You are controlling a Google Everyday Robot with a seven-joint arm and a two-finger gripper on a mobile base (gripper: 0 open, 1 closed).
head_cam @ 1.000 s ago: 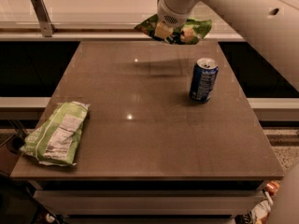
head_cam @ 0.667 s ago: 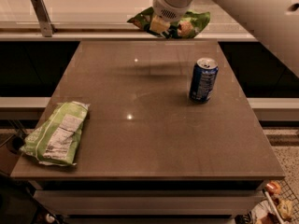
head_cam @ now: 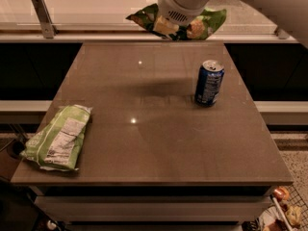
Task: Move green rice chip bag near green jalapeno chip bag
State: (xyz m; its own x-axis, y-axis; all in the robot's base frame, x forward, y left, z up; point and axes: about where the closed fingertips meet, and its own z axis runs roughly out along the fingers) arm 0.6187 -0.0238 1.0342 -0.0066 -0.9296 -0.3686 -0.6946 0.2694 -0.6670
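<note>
My hand [head_cam: 167,27] grips the green rice chip bag [head_cam: 211,21] over the table's [head_cam: 159,148] far edge; the green jalapeno chip bag [head_cam: 58,137] lies front-left.

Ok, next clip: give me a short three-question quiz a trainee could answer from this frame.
1. True or false: the green rice chip bag lies on the table.
2. What stands on the table's right side in the view? A) blue can B) bowl C) apple
3. Where does the green jalapeno chip bag lie?

Key:
1. False; the end effector holds it aloft over the far edge.
2. A
3. Flat at the near left corner.
</note>
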